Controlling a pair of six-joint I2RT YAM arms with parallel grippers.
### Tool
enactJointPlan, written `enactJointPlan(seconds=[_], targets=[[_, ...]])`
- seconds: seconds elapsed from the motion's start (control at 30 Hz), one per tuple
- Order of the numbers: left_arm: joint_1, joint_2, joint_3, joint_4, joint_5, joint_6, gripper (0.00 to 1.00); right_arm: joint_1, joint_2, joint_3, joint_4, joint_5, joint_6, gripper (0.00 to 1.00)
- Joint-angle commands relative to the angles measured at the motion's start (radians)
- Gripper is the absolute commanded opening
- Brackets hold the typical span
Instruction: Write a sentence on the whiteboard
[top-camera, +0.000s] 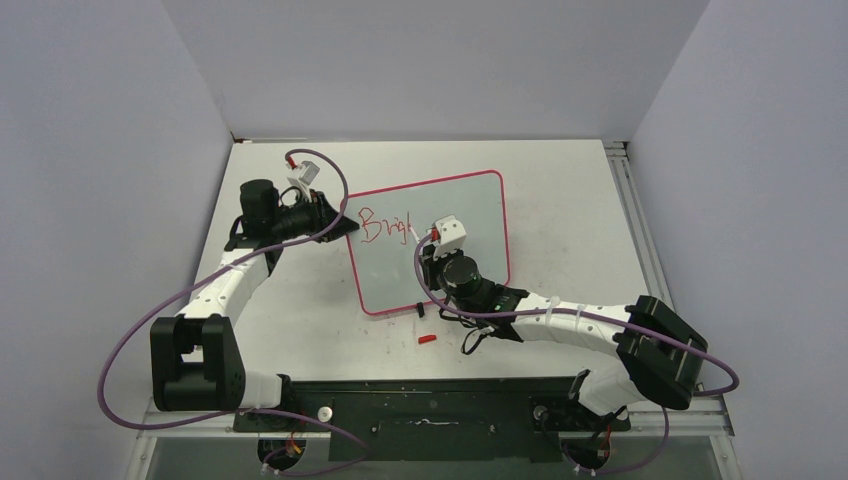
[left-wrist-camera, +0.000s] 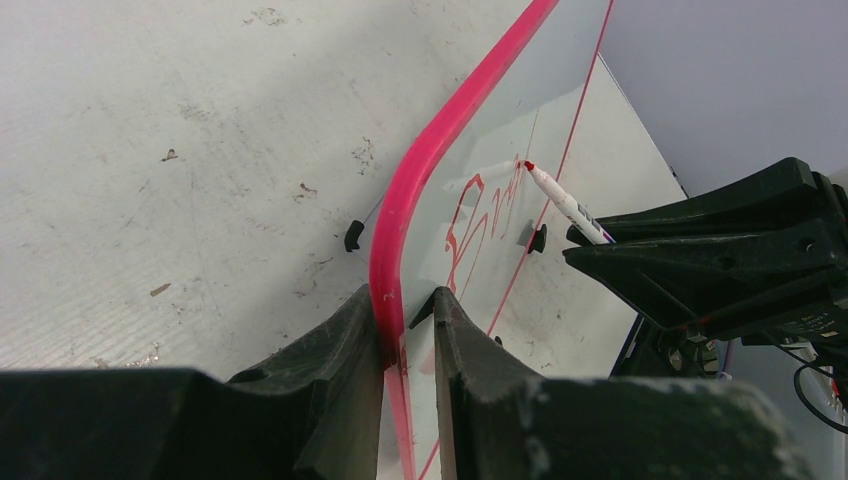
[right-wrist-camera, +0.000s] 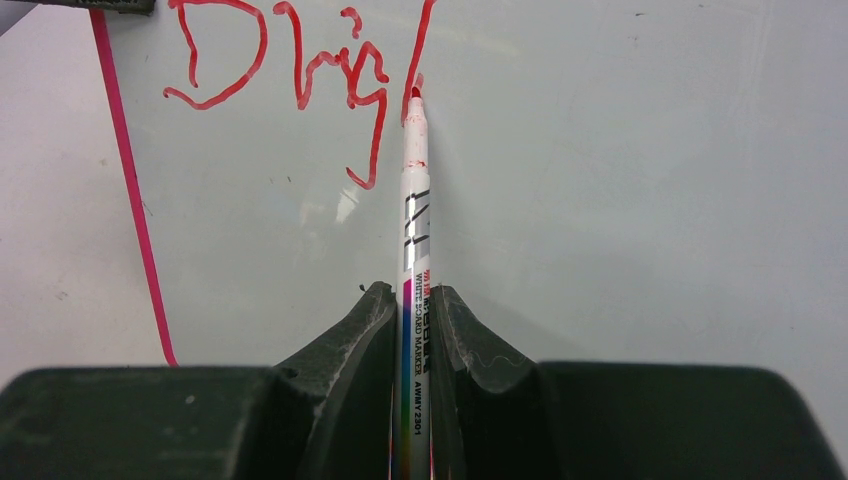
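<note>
We read the sentence (top-camera: 386, 227) as red letters "Brig" plus one further stroke, thin and uneven, on the far left part of the whiteboard (top-camera: 400, 275). The whiteboard is propped up at a slant near the middle of the tabletop (top-camera: 580, 220), turned a little askew. It has a pink frame all round and small black feet (left-wrist-camera: 352, 236) at its edge.

The marker (right-wrist-camera: 413, 230) has its red tip touching the board at the near end of that last stroke, just right of the "g". The right jaws are closed on the marker's barrel, one on each side of the printed label. The left jaws are clamped on the board's left edge, toward the far corner, with the pink frame pinched between them.

The left arm (top-camera: 235, 280) reaches in from the left, the right arm (top-camera: 560, 322) from the near right. A small red piece (top-camera: 427, 339) lies on the tabletop just off the board's near edge, touching neither arm.
</note>
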Motion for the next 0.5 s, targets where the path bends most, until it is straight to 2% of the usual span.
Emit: enactJointPlan(seconds=[0.0,0.47], targets=[[-0.007,-0.028,0.028,0.02,-0.003,0.028,0.15,0.004,0.015,0.011,0.01,0.031,0.011,0.05],[-0.007,-0.029,0.028,0.021,-0.003,0.028,0.15,-0.022,0.03,0.056,0.049,0.043,-0.025,0.05]])
